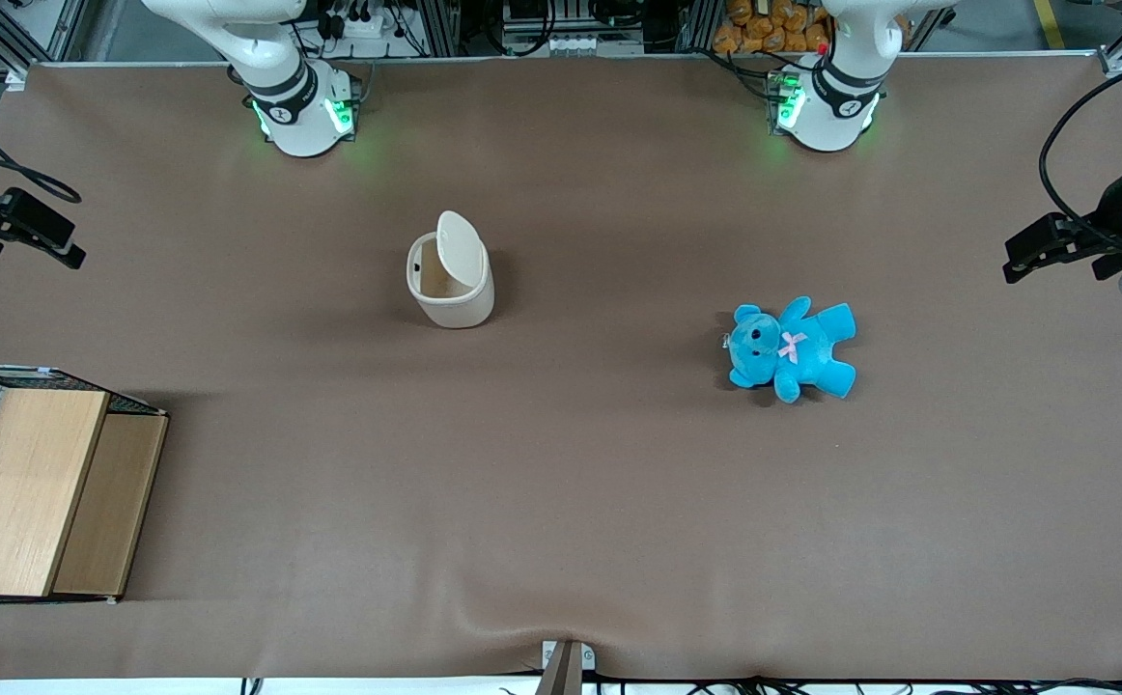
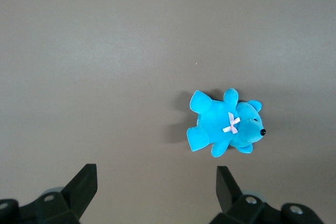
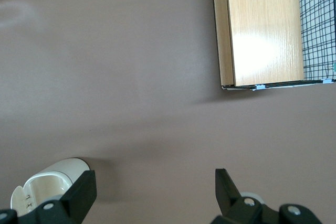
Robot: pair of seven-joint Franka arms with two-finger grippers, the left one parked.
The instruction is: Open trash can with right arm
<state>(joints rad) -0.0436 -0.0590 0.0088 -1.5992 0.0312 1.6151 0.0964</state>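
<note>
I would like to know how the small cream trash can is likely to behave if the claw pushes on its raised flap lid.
The trash can looks like thin, hollow plastic with nothing visible inside, so it is probably light and may slide on the brown table cover. Its body is tall and slightly tapered, so a high push could tip it. The claw is open and well away from it, at the table's edge.

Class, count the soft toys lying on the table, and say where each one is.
1: a blue teddy bear, toward the parked arm's end, far from the trash can and gripper.

The wooden box [image 1: 35, 487] and the end effector [image 1: 25, 232] run off the front view's edge.
</note>
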